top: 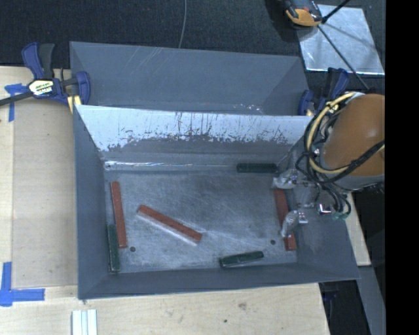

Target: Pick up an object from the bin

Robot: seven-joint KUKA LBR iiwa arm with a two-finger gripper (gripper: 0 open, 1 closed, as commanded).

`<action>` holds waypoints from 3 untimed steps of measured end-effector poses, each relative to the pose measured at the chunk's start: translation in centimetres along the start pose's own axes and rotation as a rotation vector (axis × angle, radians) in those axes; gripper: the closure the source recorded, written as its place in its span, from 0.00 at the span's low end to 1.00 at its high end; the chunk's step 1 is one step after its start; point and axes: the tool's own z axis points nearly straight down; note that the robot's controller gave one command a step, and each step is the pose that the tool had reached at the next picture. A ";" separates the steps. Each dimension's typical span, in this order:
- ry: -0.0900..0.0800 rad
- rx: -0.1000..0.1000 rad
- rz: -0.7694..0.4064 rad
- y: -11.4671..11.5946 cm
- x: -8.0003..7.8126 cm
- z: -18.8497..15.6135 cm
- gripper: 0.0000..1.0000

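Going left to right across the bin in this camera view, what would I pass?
The left red-brown stick by the wall → slanted red-brown stick → dark green marker at the near wall → right red-brown stick, under the gripper.

I am looking at a dark black textured floor covering (163, 23) stretching across the top. A thin pale cord (185, 19) is running down over it. At upper right a shiny silver-grey metal sheet (344, 39) is lying on that dark ground. Worn, scraped paint is whitening the far wall of the grey metal bin (196, 124).
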 end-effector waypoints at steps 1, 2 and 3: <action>0.002 0.003 -0.128 -2.8 2.0 1.3 0.00; -0.003 0.004 -0.325 -3.3 1.5 6.6 0.00; -0.014 0.004 -0.316 -3.3 1.0 7.6 1.00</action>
